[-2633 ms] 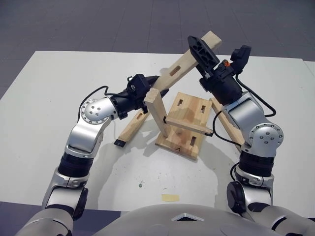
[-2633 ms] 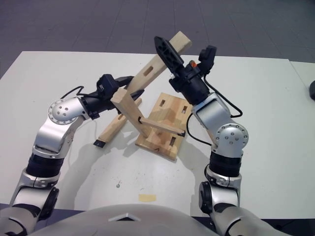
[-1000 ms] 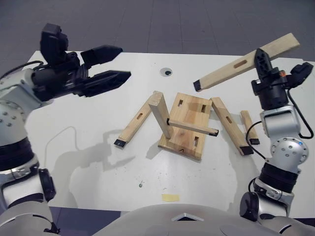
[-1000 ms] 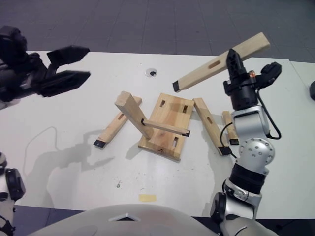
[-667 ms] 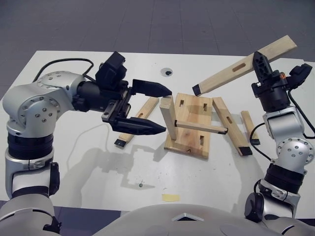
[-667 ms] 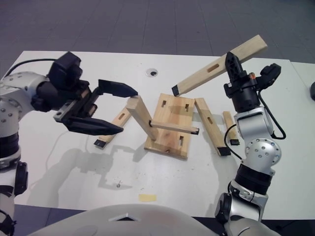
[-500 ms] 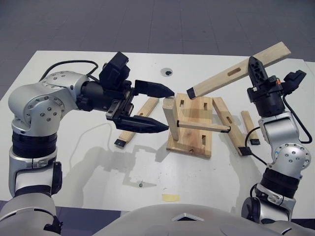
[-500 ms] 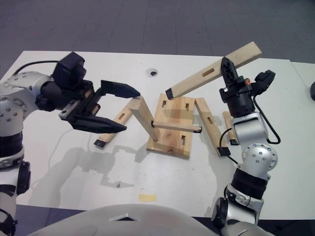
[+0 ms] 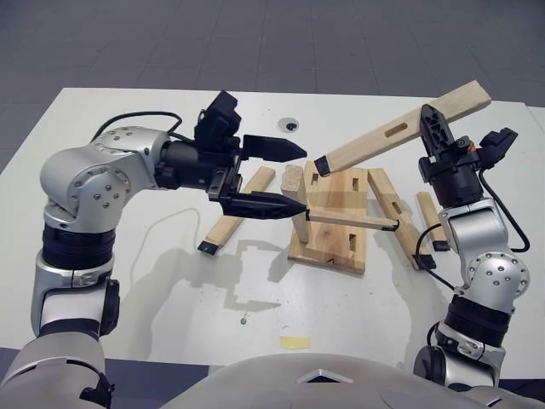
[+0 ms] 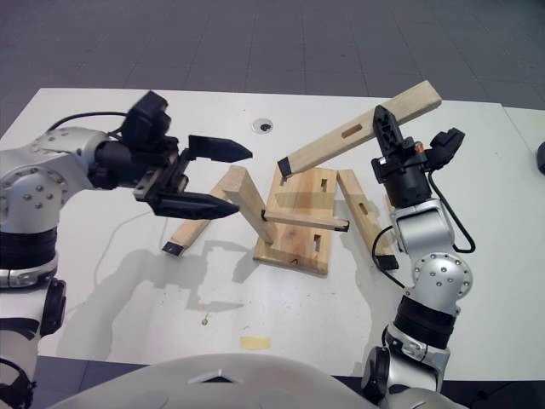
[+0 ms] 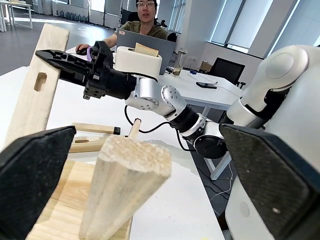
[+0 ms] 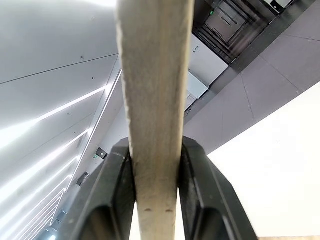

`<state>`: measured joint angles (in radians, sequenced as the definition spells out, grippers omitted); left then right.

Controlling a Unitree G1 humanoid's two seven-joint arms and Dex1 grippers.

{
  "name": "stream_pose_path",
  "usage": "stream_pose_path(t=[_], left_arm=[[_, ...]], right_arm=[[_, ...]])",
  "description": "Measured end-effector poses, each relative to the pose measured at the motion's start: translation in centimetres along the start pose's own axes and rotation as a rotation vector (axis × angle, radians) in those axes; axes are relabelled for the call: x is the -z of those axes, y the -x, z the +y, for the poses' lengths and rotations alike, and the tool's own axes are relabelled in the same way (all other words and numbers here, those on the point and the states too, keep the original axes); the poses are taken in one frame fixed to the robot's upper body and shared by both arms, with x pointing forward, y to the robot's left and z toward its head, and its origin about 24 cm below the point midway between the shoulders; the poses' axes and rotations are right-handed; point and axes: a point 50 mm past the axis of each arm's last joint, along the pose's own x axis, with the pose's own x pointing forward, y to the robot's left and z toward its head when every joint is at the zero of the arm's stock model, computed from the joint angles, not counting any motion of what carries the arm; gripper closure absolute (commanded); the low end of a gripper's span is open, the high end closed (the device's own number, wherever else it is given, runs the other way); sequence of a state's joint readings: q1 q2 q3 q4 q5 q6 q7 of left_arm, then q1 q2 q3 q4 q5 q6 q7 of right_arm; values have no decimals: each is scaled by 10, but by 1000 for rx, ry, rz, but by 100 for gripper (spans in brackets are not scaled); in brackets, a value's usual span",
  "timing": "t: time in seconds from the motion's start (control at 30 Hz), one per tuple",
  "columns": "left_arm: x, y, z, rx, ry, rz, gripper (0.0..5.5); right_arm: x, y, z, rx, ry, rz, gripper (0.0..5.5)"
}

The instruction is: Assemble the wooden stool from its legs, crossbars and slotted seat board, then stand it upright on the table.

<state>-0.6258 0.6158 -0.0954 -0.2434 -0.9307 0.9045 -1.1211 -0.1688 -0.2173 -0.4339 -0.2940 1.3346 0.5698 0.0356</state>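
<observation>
Bracketing the standing leg (image 10: 249, 203) at frame centre, left gripper (image 9: 298, 181) fingers gaped wide | right gripper (image 9: 430, 129) clamped a second leg (image 9: 383, 138), slanted above the seat board (image 9: 336, 249) on the desk (image 9: 153, 281) | leg-fitting step; next probably: steady the assembly, seat the raised leg.

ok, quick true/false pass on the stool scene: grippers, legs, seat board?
1. Right gripper is shut on a raised leg. True.
2. Left gripper is shut on the upright leg. False: it is open, one finger on either side of the leg's top.
3. A loose leg lies on the table left of the seat board. True.
4. The seat board stands on four legs. False: it lies flat on the table, with one leg standing on it.
</observation>
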Motion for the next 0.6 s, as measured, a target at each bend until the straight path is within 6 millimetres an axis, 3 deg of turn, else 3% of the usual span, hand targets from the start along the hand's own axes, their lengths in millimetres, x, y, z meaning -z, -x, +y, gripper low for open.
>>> stream_pose_path(t=[0.1, 0.4, 0.6], left_arm=[[5, -13, 3, 26, 0, -14, 110], [12, -12, 2, 15, -8, 17, 272], [10, -15, 0, -23, -42, -11, 303]], right_arm=[[0, -1, 0, -2, -1, -1, 448], [-2, 0, -3, 16, -5, -17, 448], [-2, -2, -4, 25, -8, -20, 448]])
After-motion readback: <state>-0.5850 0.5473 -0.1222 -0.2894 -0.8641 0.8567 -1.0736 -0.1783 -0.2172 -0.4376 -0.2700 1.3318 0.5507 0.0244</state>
